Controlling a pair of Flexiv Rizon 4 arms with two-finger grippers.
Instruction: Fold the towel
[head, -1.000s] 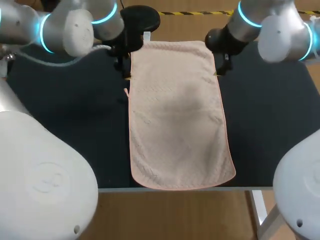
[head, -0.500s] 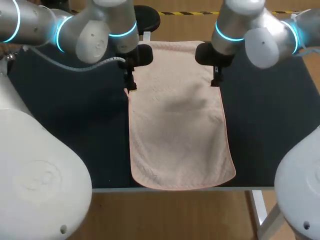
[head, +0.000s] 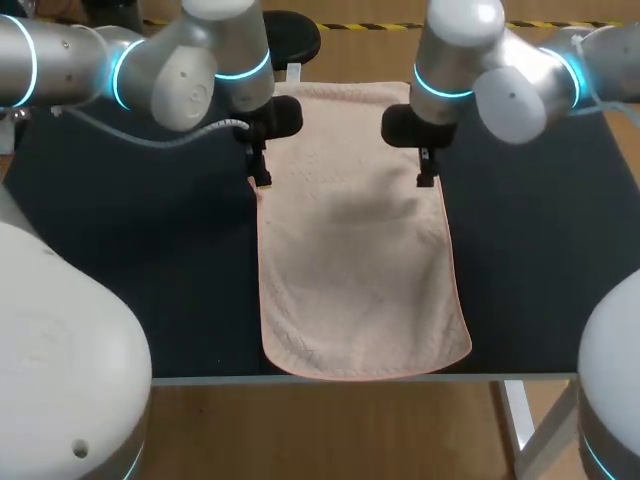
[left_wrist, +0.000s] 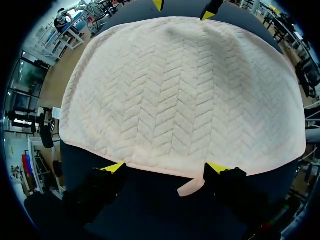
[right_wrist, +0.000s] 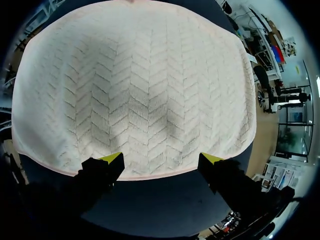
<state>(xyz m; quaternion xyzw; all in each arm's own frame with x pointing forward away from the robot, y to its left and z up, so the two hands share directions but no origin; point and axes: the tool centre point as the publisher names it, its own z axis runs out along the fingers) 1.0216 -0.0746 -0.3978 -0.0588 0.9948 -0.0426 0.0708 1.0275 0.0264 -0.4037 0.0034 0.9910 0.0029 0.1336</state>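
The towel (head: 355, 240) is a pale pink rectangle with a herringbone weave and a thin stitched hem. It lies flat and lengthwise down the middle of the table (head: 150, 260), one short end far from the robot and the other close to the front edge. It looks light, soft and quite limp. It should drape and sag from wherever it is lifted, and the textured pile ought to give the yellow tips good friction and little slip. Nothing about it seems fragile. The long hems are the sensible places to pinch, both at the same height along the cloth so that the fold line runs straight. The left gripper (head: 262, 182) stands at the towel's left long edge, just beside a small fabric loop (left_wrist: 191, 186). Its jaws are spread wide and grasp nothing. The right gripper (head: 427, 180) stands at the opposite long edge, level with it, fingers equally wide apart and also empty. Whether any tip actually touches the cloth cannot be told. The surface is a dark, matt, even covering, probably grippy enough to drag at the underside. Broad strips of it show on both sides of the towel, giving each arm room to swing the far part toward the near end.
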